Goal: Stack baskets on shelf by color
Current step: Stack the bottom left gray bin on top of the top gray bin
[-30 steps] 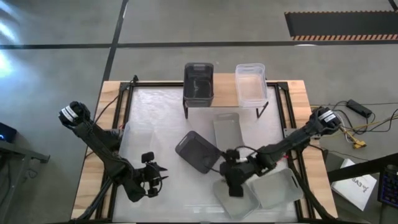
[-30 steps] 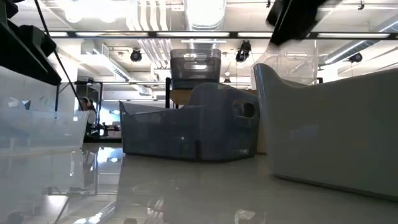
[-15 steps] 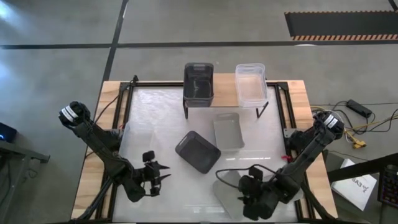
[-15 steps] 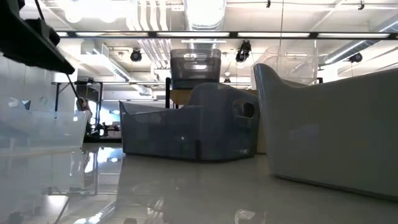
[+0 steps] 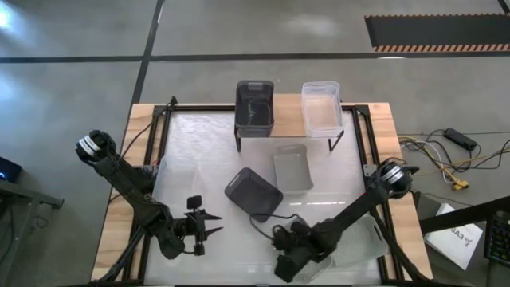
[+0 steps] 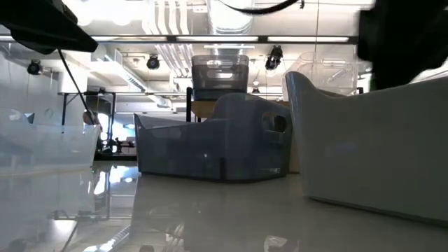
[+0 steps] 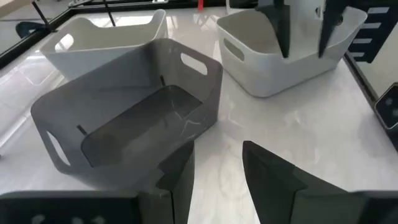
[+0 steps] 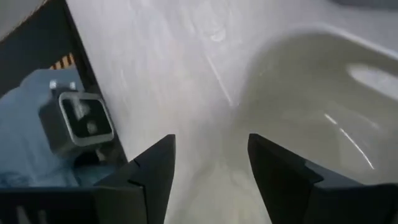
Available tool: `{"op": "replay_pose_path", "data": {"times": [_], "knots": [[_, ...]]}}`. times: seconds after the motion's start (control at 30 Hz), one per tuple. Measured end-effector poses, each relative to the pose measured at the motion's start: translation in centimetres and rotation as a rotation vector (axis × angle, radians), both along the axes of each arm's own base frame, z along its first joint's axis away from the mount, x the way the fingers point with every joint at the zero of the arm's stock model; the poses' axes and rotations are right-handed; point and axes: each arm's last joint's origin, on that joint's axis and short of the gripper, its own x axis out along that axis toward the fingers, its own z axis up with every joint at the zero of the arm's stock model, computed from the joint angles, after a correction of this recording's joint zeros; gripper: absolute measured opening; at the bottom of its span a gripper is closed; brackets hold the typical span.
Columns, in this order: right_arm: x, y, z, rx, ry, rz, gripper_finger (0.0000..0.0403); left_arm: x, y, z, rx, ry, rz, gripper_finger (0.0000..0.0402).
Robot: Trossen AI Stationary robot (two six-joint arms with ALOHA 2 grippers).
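My left arm runs from its base at the table's left edge toward the near side, elbow bent, and ends in my left gripper (image 5: 199, 229) low over the near-left part of the table. Its fingers (image 7: 273, 180) are spread apart with nothing between them, pointing right. My right arm reaches from the right edge across to the near middle, stretched long and low. My right gripper (image 5: 285, 263) sits at the near edge, fingers (image 8: 283, 180) parted and empty, aimed down at the tabletop.
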Motion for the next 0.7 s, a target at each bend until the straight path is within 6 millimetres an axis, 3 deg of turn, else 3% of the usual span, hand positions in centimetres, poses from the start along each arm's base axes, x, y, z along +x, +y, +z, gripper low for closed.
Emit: {"op": "replay_pose_path", "data": {"times": [0.2, 0.37, 0.5, 0.63, 0.7], "knots": [[2.7, 1.2, -2.0, -0.043, 0.126, 0.057, 0.0174, -0.2, 0.2, -0.5, 0.009, 0.01, 0.001, 0.012], [4.4, 2.4, -2.4, -0.132, 0.15, 0.216, 0.0104, -0.2, 0.2, -0.5, 0.008, 0.01, 0.002, 0.012], [5.2, 3.5, -1.0, -0.221, 0.084, 0.478, 0.0026, -0.1, 0.2, -0.4, 0.002, 0.004, 0.003, 0.012], [3.5, 5.7, 0.1, -0.382, 0.014, 0.904, 0.0013, -0.1, 0.1, -0.3, -0.013, -0.01, 0.004, 0.012], [2.3, 6.3, -0.1, -0.423, 0.052, 1.029, 0.0013, 0.0, 0.1, -0.3, -0.016, -0.012, 0.004, 0.012]]}}
